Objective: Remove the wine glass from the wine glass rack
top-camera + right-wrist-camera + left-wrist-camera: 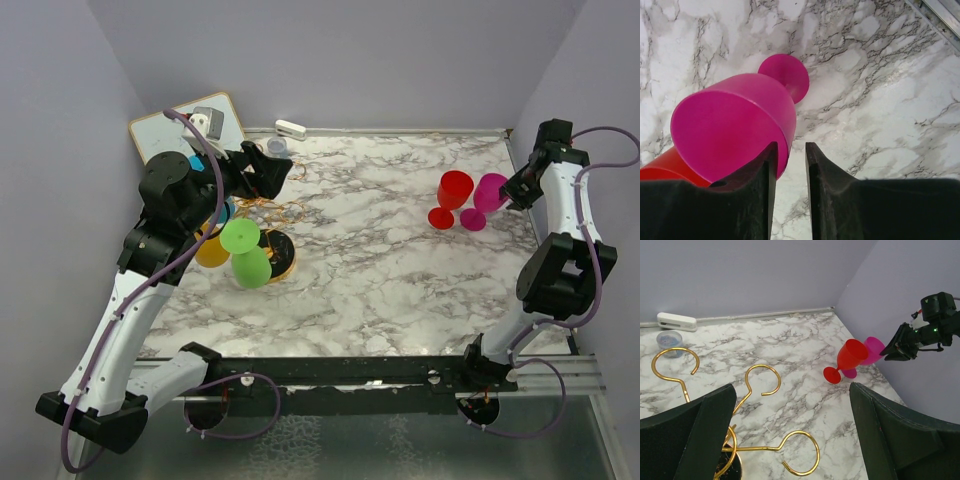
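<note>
1. Left tool (792,390) hangs over the wine glass rack (762,382). Its fingers are spread wide and hold nothing, and three bare gold loops show between them.
2. That rack stands on its round black base at the left rear of the bench (380,260). A green wine glass (248,255) hangs on its near side. A yellow wine glass (212,250) is just beside it, partly hidden under the left arm.
3. Right tool (790,150) is at the right rear. Its fingers are a narrow gap apart with the wall of a magenta wine glass and bare marble showing between them, and one finger lies against the rim of that magenta wine glass (735,130).
4. A red wine glass (452,195) touches the magenta one on its left side.
5. A white stapler (290,128) and a small clear cup (277,146) sit by the back wall.
</note>
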### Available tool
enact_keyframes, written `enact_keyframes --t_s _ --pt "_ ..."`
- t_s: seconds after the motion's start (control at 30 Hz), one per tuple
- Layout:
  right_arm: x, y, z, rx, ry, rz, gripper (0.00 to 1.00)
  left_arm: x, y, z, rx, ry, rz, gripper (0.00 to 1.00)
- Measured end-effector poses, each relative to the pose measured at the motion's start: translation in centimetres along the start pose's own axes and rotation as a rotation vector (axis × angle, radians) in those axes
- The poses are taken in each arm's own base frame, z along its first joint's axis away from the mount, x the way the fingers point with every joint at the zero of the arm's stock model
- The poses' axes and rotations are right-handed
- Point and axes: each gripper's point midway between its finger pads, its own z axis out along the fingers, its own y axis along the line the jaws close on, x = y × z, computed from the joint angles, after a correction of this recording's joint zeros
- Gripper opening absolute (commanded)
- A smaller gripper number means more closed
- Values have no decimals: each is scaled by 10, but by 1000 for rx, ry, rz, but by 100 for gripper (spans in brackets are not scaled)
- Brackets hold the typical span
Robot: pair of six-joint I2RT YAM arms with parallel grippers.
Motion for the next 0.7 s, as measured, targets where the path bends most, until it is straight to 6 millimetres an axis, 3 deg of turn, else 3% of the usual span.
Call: enact_keyframes --t_s 0.23,0.4,0.5,0.57,0.7 --pt "-2 10 -5 -52 -5 -1 31 3 2 0 -8 11 -2 99" --pt "-13 20 -34 -131 -54 -6 32 3 2 0 -10 10 -2 99" --pt "-19 29 -67 -217 -109 -16 39 3 2 0 -10 10 -2 99" --pt "-23 37 -100 -312 -166 -26 47 3 2 0 -10 10 1 99" --pt "-12 70 -186 -614 -284 -96 54 2 2 -2 -8 6 13 99"
